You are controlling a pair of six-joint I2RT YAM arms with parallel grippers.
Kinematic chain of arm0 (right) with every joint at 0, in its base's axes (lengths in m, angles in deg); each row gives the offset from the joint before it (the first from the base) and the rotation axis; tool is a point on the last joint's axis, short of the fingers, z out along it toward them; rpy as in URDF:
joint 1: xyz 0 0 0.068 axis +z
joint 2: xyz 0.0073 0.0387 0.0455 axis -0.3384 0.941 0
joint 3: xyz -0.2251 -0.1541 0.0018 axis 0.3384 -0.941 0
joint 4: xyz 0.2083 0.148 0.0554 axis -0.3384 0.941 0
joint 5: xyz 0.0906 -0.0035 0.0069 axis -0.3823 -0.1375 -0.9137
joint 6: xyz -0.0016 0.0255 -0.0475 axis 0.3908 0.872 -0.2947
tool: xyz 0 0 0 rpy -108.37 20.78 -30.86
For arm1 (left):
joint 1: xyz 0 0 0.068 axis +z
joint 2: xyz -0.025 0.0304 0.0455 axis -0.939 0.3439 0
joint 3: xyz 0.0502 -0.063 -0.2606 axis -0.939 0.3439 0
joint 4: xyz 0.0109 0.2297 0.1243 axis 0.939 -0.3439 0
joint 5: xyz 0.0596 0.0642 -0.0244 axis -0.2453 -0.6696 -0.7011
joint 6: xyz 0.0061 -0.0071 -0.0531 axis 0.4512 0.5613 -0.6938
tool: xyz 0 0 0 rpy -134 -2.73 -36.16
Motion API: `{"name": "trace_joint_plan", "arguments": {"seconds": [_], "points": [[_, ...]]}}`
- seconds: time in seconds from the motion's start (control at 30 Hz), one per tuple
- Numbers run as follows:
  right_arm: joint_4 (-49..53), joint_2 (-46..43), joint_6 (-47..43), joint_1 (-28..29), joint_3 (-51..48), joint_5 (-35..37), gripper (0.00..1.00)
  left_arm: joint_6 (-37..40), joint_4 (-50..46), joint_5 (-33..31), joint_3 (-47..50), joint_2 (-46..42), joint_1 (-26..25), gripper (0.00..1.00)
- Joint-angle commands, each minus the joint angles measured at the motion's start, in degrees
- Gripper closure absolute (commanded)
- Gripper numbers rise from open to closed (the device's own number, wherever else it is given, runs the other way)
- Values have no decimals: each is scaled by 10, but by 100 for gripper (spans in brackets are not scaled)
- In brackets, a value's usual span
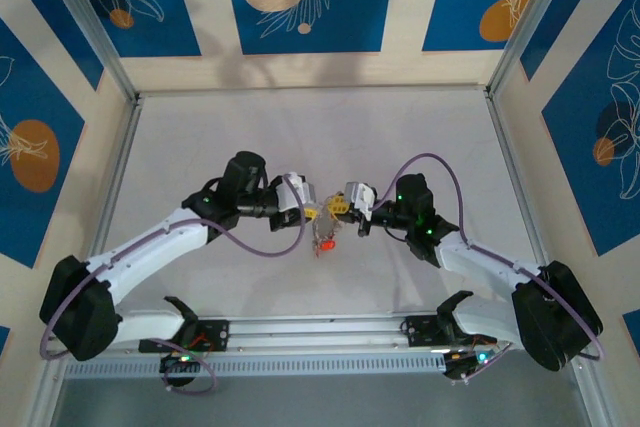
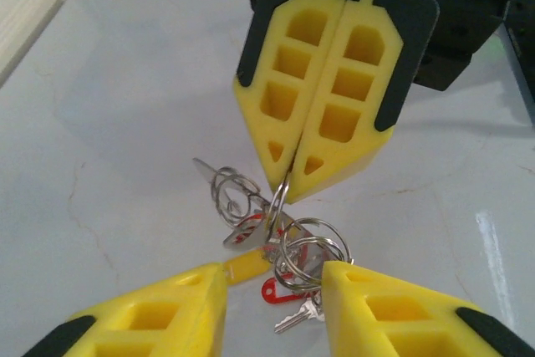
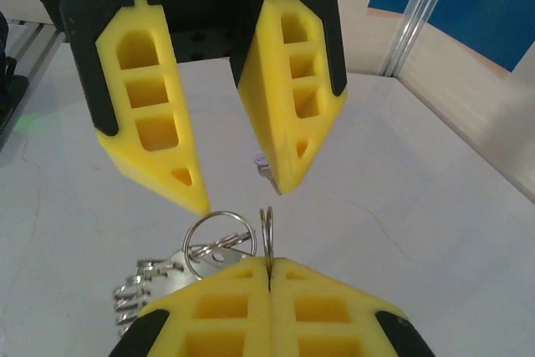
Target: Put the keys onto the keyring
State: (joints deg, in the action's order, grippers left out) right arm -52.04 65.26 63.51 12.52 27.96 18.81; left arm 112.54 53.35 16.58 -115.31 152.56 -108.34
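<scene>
Keyring (image 3: 267,225) is pinched edge-on by the fully closed right gripper (image 3: 269,267). Keys (image 2: 282,292) are bunched just below it, toward 6 o'clock in the top view. The left gripper (image 3: 242,196), at 9 o'clock of them, is parted but closing, gripping nothing.

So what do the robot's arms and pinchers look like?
The left arm and right arm are white with chunky black joints, small green lights and a looping purple cable each. The left gripper and right gripper each have two yellow wedge-shaped fingers with window-like holes and black backs.
</scene>
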Motion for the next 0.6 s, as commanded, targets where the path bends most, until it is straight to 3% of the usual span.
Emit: {"name": "trace_joint_plan", "arguments": {"seconds": [0.0,0.3,0.57], "points": [[-44,0,-4,8,4,-25,100,19,15,42,-23,9,3,68],[-43,5,-6,10,3,-29,100,41,5,60,-32,29,3,77],[-37,9,-11,12,4,-29,100,56,-2,50,-33,40,3,100]]}}
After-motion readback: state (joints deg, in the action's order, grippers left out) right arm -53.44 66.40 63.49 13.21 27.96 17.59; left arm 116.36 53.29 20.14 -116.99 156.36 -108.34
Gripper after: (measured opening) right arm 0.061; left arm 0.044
